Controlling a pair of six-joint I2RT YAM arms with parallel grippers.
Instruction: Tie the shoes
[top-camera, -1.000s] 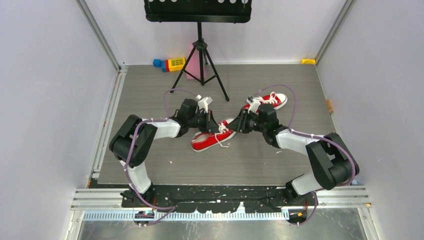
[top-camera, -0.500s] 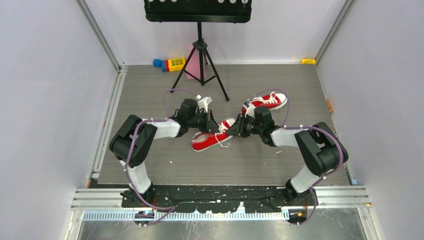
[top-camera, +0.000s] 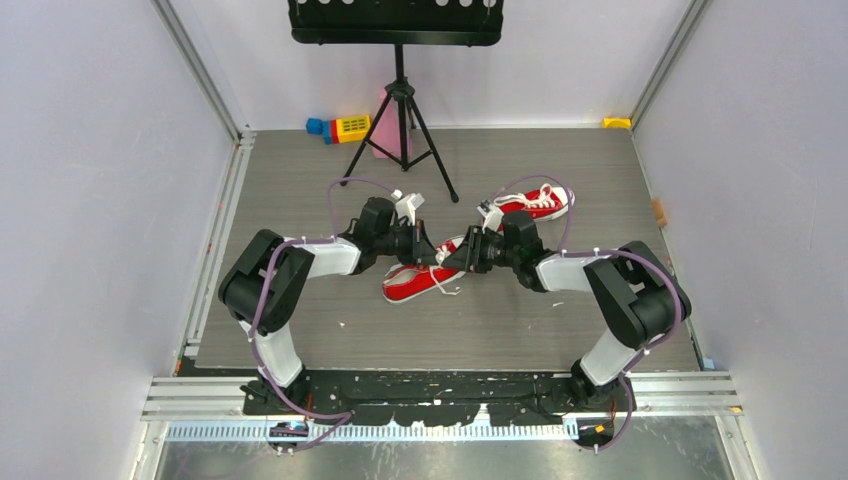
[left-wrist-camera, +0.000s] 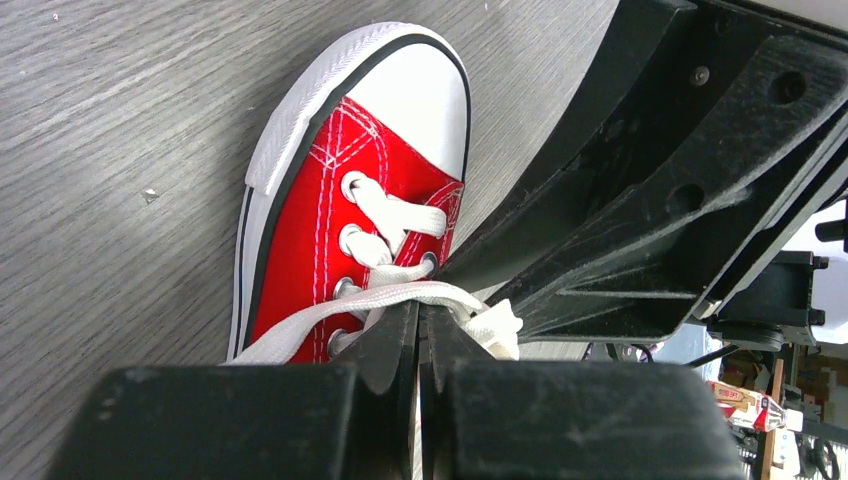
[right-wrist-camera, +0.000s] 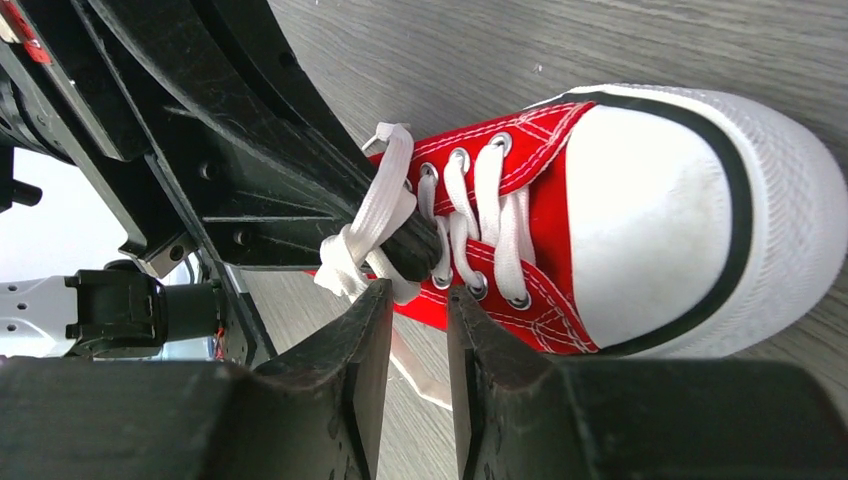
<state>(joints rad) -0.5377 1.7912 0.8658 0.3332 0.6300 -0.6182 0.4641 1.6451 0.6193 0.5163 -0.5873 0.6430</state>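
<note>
Red canvas, a white rubber sole and a white toe cap mark the near low-top sneaker (top-camera: 410, 287). It lies at the middle of the grey wood-grain table (top-camera: 500, 320), heel toward the near left and toe toward the far right. Its twin, the far red sneaker (top-camera: 545, 203), sits apart to the far right, just beyond the right arm's wrist. The two arms meet over the near sneaker's laced front. The left gripper (left-wrist-camera: 418, 312) is clamped tight on a strand of the white lace (left-wrist-camera: 488, 325), fingers pressed together, with the flat lace emerging at the tips and bunching just beyond them. The right gripper (right-wrist-camera: 418, 290) faces it from the other side, its jaws a narrow gap apart with a strand of white lace seen between them. Its fingertips (right-wrist-camera: 375, 300) are just beside the bunched lace draped over the left gripper's fingers. At the far edge stand a black tripod music stand (top-camera: 400, 100) and, to its left, blue, red and yellow toy blocks (top-camera: 338, 127).
</note>
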